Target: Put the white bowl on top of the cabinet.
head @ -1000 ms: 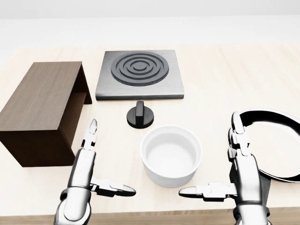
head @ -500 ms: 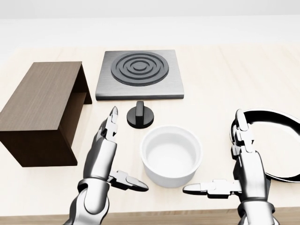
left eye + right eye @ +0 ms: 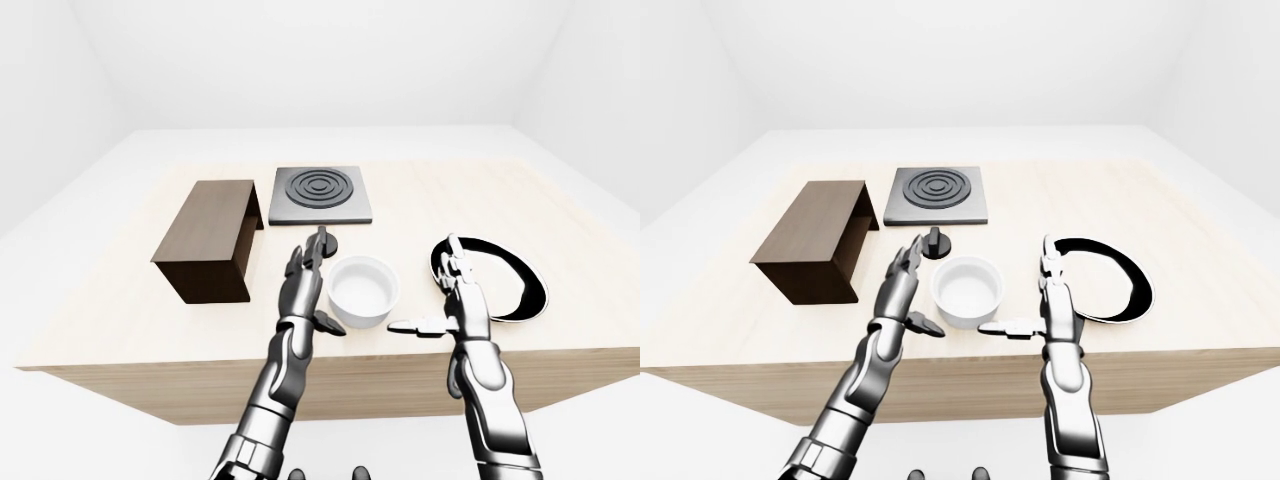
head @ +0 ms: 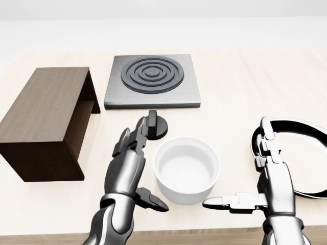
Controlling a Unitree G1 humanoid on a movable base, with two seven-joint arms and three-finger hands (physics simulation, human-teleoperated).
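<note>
- no text, label, brand, number or sign can be read in any view.
- the surfaces on the table [image 4: 245,87] are shown plain, with nothing written on them.

The table [image 4: 245,76] shows pale, matt wood with faint grain. The cabinet [image 4: 43,109] is dark brown wood, also matt, its grain running lengthwise. The white bowl [image 4: 187,169] looks like smooth, softly glazed ceramic. The stove plate [image 4: 152,81] is brushed grey metal with dark matt rings. Each hand, left [image 4: 127,166] and right [image 4: 271,176], is polished, reflective metal with black joints. The pan [image 4: 301,153] has a glossy black rim.
</note>
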